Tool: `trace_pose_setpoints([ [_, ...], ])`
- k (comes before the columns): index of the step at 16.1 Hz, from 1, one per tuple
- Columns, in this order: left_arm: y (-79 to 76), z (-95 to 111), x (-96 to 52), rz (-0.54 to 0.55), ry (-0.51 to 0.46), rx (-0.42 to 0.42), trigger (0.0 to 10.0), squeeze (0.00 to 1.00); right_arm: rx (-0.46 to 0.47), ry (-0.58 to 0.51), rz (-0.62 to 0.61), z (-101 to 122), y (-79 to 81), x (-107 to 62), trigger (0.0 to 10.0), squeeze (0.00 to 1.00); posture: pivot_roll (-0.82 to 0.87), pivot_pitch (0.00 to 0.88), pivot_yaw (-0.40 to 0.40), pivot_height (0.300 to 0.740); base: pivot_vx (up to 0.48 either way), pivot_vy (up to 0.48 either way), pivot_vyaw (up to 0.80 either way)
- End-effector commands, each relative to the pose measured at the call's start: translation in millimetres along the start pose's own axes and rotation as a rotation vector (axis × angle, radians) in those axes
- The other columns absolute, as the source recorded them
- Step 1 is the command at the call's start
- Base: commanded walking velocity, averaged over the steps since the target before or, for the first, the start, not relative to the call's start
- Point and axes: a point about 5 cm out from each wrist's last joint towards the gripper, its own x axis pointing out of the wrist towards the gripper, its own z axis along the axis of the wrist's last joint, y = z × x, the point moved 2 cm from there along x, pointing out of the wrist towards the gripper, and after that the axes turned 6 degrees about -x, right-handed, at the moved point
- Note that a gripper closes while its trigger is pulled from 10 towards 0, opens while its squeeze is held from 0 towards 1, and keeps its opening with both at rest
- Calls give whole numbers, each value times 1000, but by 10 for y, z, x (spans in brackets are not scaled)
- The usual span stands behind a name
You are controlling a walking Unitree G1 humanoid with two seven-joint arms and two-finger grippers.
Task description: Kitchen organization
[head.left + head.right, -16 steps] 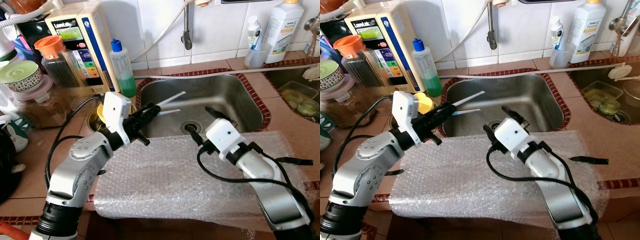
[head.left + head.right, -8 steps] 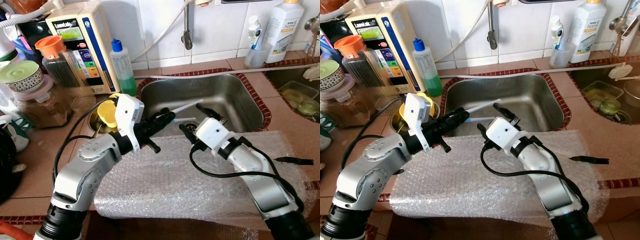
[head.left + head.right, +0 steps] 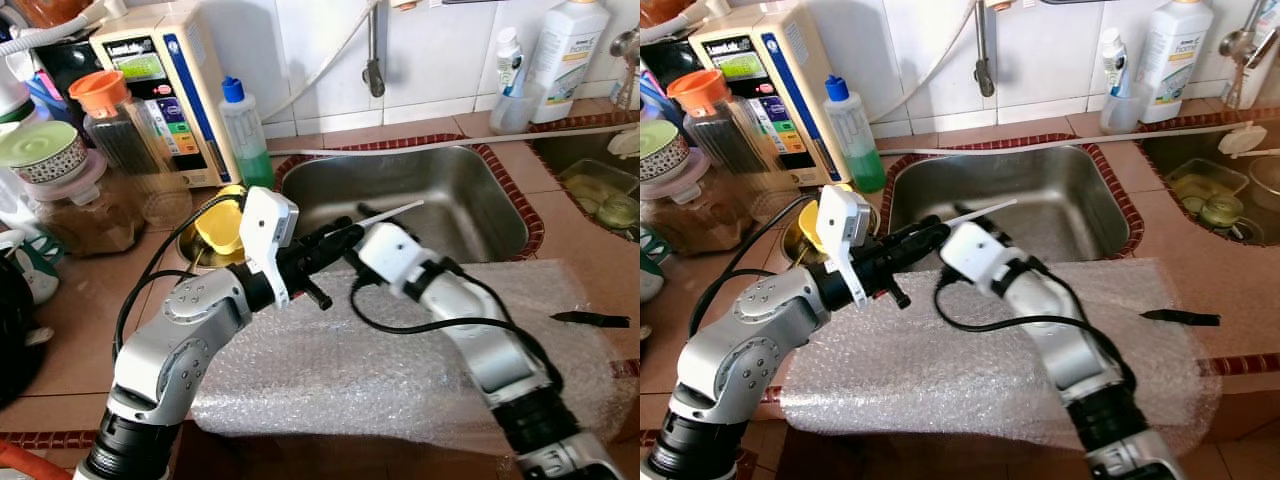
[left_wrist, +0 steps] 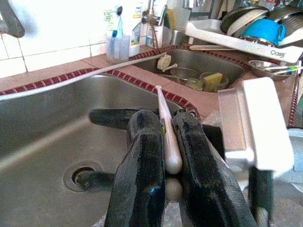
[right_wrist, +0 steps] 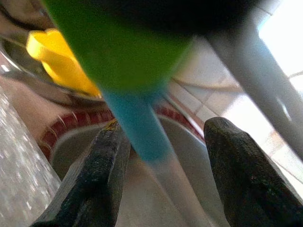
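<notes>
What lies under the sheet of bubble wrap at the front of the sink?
The bubble wrap drapes over the counter edge in front of the steel sink. Red-brown tile shows beside it. A black object lies on top. What it covers cannot be made out.

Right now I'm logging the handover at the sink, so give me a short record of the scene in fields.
place: bubble wrap at the front edge of the steel sink
left tool: shut on white utensils
utensils: point out over the sink
right tool: open, fingers on either side of a blue-green handle
left of sink: green soap bottle, yellow object
</notes>
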Motion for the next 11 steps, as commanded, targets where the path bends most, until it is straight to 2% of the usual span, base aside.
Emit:
trace_pose_setpoints([
  [1,-36,53,-7,-13,-6,18,0,0,-8,-19,30,32,45,37,0,0,-281,85,177,740,0,0,0],
  [4,-25,41,-7,1,-2,26,0,0,-14,-50,47,86,84,63,0,0,-280,83,176,740,0,0,0],
  [6,10,24,-2,30,8,60,2627,0,-14,-72,59,151,119,69,0,0,-280,83,176,740,0,0,0],
  [7,27,22,-2,43,9,71,2706,0,-14,-78,65,173,136,68,0,0,-288,85,176,740,0,0,0],
  [10,126,33,-5,114,-5,83,3922,0,-18,-73,84,201,243,37,0,0,-289,86,175,740,0,0,0],
  [11,132,35,-7,117,-6,86,3922,0,-19,-72,82,202,248,33,0,0,-288,85,175,740,0,0,0],
])
